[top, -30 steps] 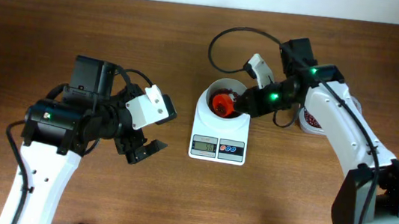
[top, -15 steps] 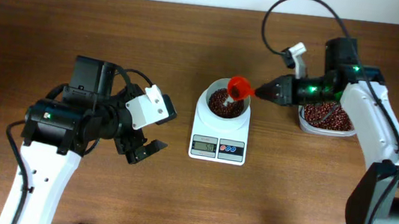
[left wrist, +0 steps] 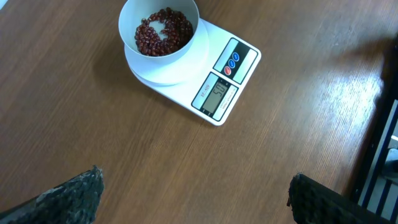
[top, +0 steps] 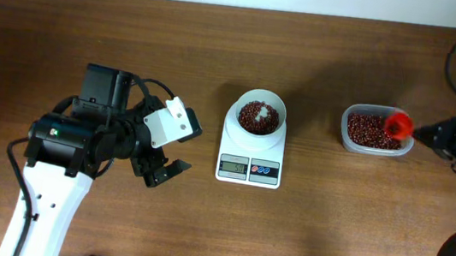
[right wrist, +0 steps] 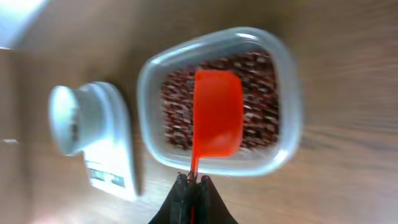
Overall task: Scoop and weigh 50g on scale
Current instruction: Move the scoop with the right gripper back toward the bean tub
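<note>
Noted scoop (top: 398, 125) back over tub (top: 355, 144) at far right, handle pinched tight in right gripper (right wrist: 191, 182); half a second earlier seen tipped at the bowl's rim, a second earlier down inside it. Looks empty in the wrist view, orange inside bare, though blurred. Found beans (top: 258, 117) lying in the bowl of the scale (top: 248, 167), mid-table, with a pale patch of bowl showing through the pile; plenty more left in tub. Saw digits lit on display (left wrist: 217, 95), too small to read with confidence. Logged left gripper (top: 181, 148) as spread wide, grasping nothing, parked well left of the scale, unmoved over the last second. Judged: one load just dumped, then a return for another or to finish. Worth checking the reading against target before any further scoop; overshoot would mean taking beans back out.
</note>
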Robot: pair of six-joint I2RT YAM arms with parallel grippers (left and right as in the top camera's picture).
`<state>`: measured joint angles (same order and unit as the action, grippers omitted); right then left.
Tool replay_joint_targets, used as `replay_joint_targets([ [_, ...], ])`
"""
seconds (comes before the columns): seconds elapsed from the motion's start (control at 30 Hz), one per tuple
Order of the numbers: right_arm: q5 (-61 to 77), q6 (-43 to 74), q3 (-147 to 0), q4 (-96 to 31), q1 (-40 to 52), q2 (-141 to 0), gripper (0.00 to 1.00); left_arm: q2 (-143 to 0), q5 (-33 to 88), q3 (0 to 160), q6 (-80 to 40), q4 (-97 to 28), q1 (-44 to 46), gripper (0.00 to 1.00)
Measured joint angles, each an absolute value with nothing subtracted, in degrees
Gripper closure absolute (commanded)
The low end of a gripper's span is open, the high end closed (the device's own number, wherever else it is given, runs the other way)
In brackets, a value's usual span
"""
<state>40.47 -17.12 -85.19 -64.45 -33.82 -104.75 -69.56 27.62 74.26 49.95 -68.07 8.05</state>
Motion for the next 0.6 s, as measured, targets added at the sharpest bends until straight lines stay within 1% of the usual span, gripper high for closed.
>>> replay_joint_targets([
  [0.03,35.3,-17.0,-85.2,-63.2,-33.0,-103.2,0.96,-69.6,27.6,74.3,50.0,-68.1,8.1,0.01],
  [0.1,29.4,-16.7,-85.2,-59.2,-30.7,-100.8,0.96,-69.6,27.6,74.3,50.0,-68.1,8.1,0.01],
  [0.13,24.8,-16.7,-85.3,-56.1,-27.9,-100.7,0.96,-69.6,27.6,74.3,50.0,-68.0,8.1,0.01],
  [0.2,19.2,-16.7,-85.3,-54.3,-23.2,-100.7,0.96,-69.6,27.6,74.3,50.0,-68.1,8.1,0.01],
  [0.23,12.2,-16.7,-85.3,-52.0,-17.3,-100.7,0.96,-69.6,27.6,74.3,50.0,-68.1,8.1,0.01],
  [0.27,9.8,-16.7,-85.3,-52.0,-14.7,-100.6,0.96,-69.6,27.6,74.3,50.0,-68.1,8.1,0.01],
  [0.37,-5.9,-16.7,-85.4,-49.2,-6.2,-100.1,0.96,-69.6,27.6,74.3,50.0,-68.1,8.1,0.01],
  [0.43,-12.9,-16.7,-85.4,-50.0,-2.2,-100.1,0.96,-69.6,27.6,74.3,50.0,-68.1,8.1,0.01],
  [0.5,-15.2,-12.6,-85.5,-52.9,0.3,-99.6,0.96,-69.6,27.6,74.3,50.0,-68.1,8.1,0.01],
  [0.57,-7.8,-6.6,-86.0,-59.8,-0.5,-93.2,0.96,-69.6,27.6,74.3,50.0,-68.0,8.1,0.01],
  [0.6,-1.0,-4.1,-86.2,-62.1,-1.7,-87.4,0.96,-69.6,27.6,74.3,50.0,-68.0,8.1,0.01],
])
